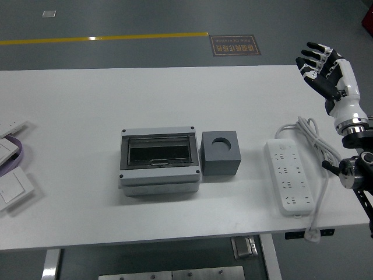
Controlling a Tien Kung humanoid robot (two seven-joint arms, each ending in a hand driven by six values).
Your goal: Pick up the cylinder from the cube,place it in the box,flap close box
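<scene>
Cylinder first: none shows anywhere on the table, and the dark grey cube (221, 153) presents only an empty round socket in its top face, so the piece is probably inside the box already, though the frame does not prove it. That cube stands touching the right side of the grey plastic enclosure box (159, 157), a placement that keeps the carry from socket to box very short. The box's smoky transparent flap lies flat inside its frame and looks shut; glare and tint hide whatever sits beneath it (a faint pale shape near the flap's front edge may be a latch or the part, I cannot tell which).

The robot's right hand (326, 70) is raised beyond the far right corner of the white table (87, 105), well apart from the box and cube, its fingers spread and holding nothing. That posture reads as a parked or retracted pose, clear of the work area. A white power strip (287, 175) with its looped cord lies between that arm and the cube, so any reach back inward would need to pass above it. Some white switch plates (10, 169) sit at the left edge. By my judgement the task stands essentially finished.
</scene>
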